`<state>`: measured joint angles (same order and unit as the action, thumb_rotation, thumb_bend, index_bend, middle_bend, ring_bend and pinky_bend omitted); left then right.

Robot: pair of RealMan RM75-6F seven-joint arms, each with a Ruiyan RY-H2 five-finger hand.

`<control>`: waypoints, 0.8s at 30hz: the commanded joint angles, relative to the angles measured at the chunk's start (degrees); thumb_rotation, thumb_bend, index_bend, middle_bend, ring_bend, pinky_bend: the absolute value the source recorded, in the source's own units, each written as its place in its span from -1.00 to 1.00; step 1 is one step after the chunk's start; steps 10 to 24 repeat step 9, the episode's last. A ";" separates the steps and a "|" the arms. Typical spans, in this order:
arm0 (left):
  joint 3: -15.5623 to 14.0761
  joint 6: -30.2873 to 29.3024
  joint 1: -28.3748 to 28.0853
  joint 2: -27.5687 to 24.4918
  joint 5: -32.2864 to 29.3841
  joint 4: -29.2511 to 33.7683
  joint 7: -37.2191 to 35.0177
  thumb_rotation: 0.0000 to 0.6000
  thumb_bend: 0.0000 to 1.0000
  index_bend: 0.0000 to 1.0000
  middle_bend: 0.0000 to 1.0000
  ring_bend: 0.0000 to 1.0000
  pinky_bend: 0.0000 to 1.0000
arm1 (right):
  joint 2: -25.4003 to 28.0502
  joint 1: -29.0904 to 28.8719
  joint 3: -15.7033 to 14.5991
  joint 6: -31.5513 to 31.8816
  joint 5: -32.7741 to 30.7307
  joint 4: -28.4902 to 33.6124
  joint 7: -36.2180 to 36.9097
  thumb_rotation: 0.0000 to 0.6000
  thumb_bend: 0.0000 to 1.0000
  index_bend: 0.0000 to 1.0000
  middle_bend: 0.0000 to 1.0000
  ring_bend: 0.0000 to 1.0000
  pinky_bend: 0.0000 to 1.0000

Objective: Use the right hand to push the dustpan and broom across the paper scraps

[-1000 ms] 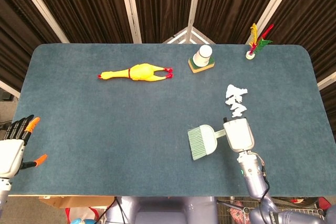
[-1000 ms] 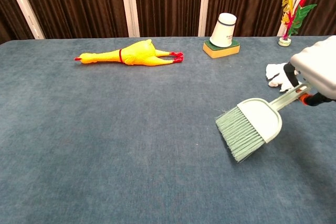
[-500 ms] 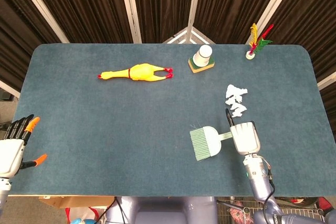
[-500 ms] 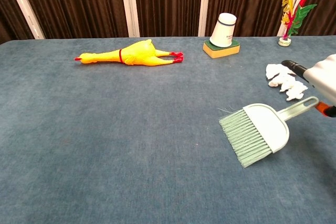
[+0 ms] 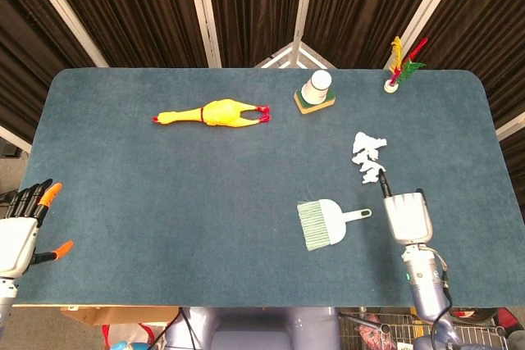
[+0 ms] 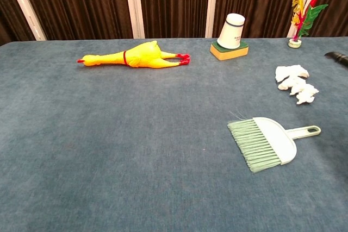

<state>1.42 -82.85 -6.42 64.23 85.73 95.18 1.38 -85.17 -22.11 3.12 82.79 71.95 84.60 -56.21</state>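
Note:
The pale green dustpan and broom [image 5: 328,223] [image 6: 269,144] lie flat on the blue table, bristles to the left and handle pointing right. White paper scraps [image 5: 368,156] [image 6: 296,84] sit just beyond the handle end. My right hand [image 5: 408,215] hovers to the right of the handle, apart from it and holding nothing, with one dark finger stretched toward the scraps. The chest view catches only a dark fingertip [image 6: 336,56] at the right edge. My left hand [image 5: 20,231] hangs off the table's front left corner with its fingers spread.
A yellow rubber chicken [image 5: 215,112] [image 6: 133,57] lies at the back left of centre. A white cup on a yellow sponge [image 5: 316,92] [image 6: 230,39] stands at the back. A feather shuttlecock [image 5: 398,67] [image 6: 302,17] stands at the back right corner.
My right hand has let go of the dustpan handle and drawn back to the right. The dustpan and broom now lie flat, handle turned rightward. The left hand has not moved.

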 commanded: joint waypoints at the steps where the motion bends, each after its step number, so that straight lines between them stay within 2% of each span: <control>1: -0.04 0.04 -0.05 0.03 0.13 -0.11 0.23 1.00 -1.00 -1.00 -1.00 -1.00 -1.00 | 4.22 2.78 0.36 3.00 0.97 3.10 6.81 1.00 -0.48 -1.00 0.01 -0.10 -0.39; 4: -0.16 -0.08 -0.08 0.13 0.52 -0.28 0.61 1.00 -1.00 -1.00 -1.00 -1.00 -1.00 | 8.53 5.02 -0.26 3.91 1.69 6.31 13.68 1.00 -0.48 -1.00 -0.51 -0.70 -0.80; 7: -0.26 -0.39 -0.03 0.21 0.97 -0.55 1.16 1.00 -1.00 -1.00 -1.00 -1.00 -1.00 | 12.97 7.27 -1.33 4.13 2.78 9.15 22.01 1.00 -0.48 -1.00 -0.82 -0.96 -0.91; 9: -0.35 -0.40 -0.01 0.20 1.04 -0.93 2.09 1.00 -1.00 -1.00 -1.00 -1.00 -1.00 | 15.60 8.73 -2.12 4.26 3.46 10.61 27.12 1.00 -0.48 -1.00 -0.92 -0.99 -0.92; 24: -0.35 -0.40 -0.01 0.20 1.04 -0.93 2.09 1.00 -1.00 -1.00 -1.00 -1.00 -1.00 | 15.60 8.73 -2.12 4.26 3.46 10.61 27.12 1.00 -0.48 -1.00 -0.92 -0.99 -0.92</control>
